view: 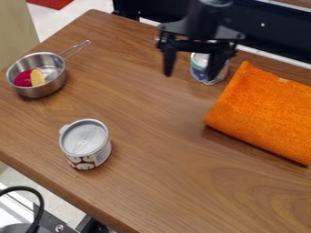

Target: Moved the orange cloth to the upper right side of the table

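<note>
Saucepan, left: the handle of the saucepan (43, 91) points far and right; a low, wide swing of the arm could catch it and turn the pan.
Near can, left of centre: the silver-lidded can (86, 142) stands well apart from the cloth, so the risk looks small.
Gripper, far side: the fingers of the gripper (193, 72) are apart, with nothing seen clamped; closing or dropping here could pinch or tip the can behind.
Far can: upright, close to the cloth's far-left corner; dragging the cloth leftward or farther could knock it.
Cloth, right: the orange cloth (262, 113) lies on the right of the table (148, 136), middle to far; if it must go farther, a shallow grip might slip or bunch it.
Hidden or unclear: pan contents, red and yellow, not certain; the far can (198, 67) partly covered by a finger; arm base out of sight; cloth's right end cut off.
</note>
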`<action>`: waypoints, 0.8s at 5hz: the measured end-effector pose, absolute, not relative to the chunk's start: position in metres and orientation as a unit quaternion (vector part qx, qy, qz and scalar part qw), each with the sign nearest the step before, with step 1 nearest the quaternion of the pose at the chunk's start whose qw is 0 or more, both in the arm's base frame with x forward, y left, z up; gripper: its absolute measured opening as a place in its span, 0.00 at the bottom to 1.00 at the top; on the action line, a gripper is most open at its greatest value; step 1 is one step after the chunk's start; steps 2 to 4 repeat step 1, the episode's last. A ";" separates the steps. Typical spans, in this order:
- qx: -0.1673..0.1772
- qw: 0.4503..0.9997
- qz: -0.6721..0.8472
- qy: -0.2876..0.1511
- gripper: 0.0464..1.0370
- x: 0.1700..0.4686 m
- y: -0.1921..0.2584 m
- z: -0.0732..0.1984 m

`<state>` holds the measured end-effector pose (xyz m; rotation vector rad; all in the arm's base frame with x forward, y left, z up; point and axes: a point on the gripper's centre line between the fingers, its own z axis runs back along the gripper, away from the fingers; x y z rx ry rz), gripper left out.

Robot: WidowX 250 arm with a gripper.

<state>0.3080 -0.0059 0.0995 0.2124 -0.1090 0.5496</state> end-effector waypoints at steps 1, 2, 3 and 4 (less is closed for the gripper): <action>0.088 0.975 0.198 -0.047 0.96 0.300 0.022 0.091; 0.088 0.975 0.198 -0.047 0.96 0.300 0.022 0.091; 0.088 0.975 0.198 -0.047 0.96 0.300 0.022 0.091; 0.088 0.975 0.198 -0.047 0.96 0.300 0.022 0.091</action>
